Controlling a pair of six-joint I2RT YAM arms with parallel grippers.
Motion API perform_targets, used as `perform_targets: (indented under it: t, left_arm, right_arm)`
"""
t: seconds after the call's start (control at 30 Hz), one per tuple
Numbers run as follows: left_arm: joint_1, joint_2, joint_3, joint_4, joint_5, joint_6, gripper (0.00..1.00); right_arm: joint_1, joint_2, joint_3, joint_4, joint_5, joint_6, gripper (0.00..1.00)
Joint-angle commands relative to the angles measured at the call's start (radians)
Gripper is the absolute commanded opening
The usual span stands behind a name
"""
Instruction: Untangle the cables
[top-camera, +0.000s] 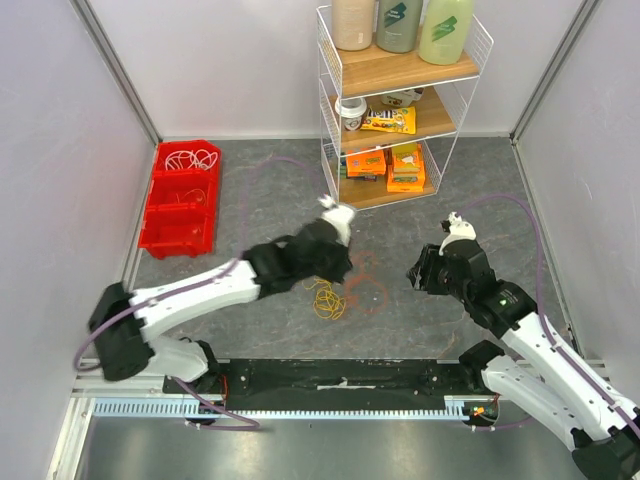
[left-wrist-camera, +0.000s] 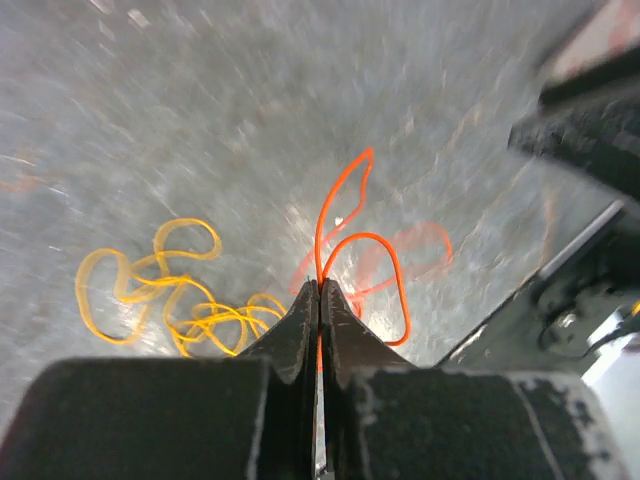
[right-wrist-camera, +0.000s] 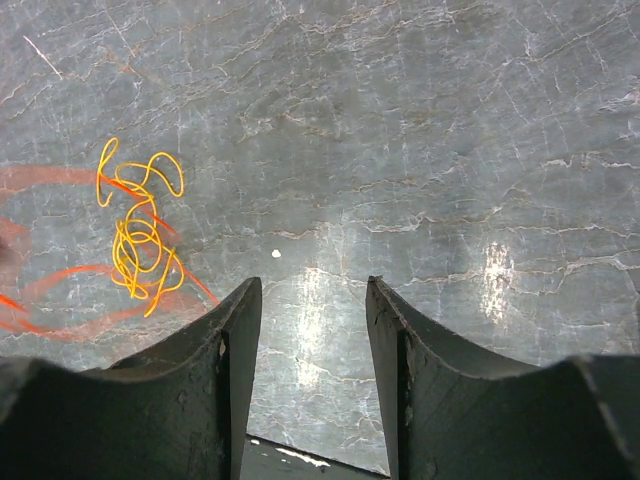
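Note:
My left gripper (top-camera: 338, 268) is shut on a thin orange cable (left-wrist-camera: 398, 275) and holds it well above the grey tabletop, its loops hanging off the fingertips (left-wrist-camera: 320, 287). The orange cable shows only as a faint blur in the top view (top-camera: 372, 292). A yellow cable (top-camera: 328, 299) lies in a loose tangle on the table just below and left of that gripper; it also shows in the left wrist view (left-wrist-camera: 190, 315) and in the right wrist view (right-wrist-camera: 137, 240). My right gripper (top-camera: 416, 272) is open and empty (right-wrist-camera: 312, 287), to the right of both cables. White cables (top-camera: 191, 158) lie coiled in a red bin.
The red bin (top-camera: 178, 218) stands at the back left. A white wire shelf rack (top-camera: 328, 110) with bottles, jars and orange boxes stands at the back centre. Walls close in both sides. A black rail (top-camera: 340, 378) runs along the near edge.

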Motion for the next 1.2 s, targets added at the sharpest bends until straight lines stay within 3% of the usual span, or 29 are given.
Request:
perform_targets:
  t: [0.0,0.1,0.27,0.5,0.7,0.93,1.17]
  left_arm:
    - [0.226,-0.236,-0.098,0.159,0.231,0.010,0.02]
    - [0.371,-0.362,-0.106,0.136,0.217,0.003,0.02]
    - [0.526,-0.439,-0.005,0.058,-0.035,0.126,0.02]
    - [0.852,-0.316,0.202,-0.069,-0.064,0.105,0.02]
    - [1.125,-0.152,0.290,-0.057,0.011,-0.078,0.02]
    - [1.296,0.055,0.362,-0.042,0.023,-0.205,0.02]
    - [1.347,0.216,0.393,-0.055,0.005,-0.256,0.02]
  right_arm:
    - [0.002,0.014,0.050,0.013,0.024,-0.006,0.54]
    - [0.002,0.025,0.048,0.019,0.019,-0.006,0.54]
    - [0.002,0.031,0.037,0.034,0.007,-0.003,0.54]
    - [0.002,0.045,0.034,0.054,-0.001,-0.004,0.54]
    - [0.002,0.057,0.033,0.069,-0.022,-0.012,0.54]
    - [0.002,0.052,0.025,0.074,-0.011,-0.036,0.54]
    - [0.002,0.084,0.031,0.080,0.001,-0.067,0.54]
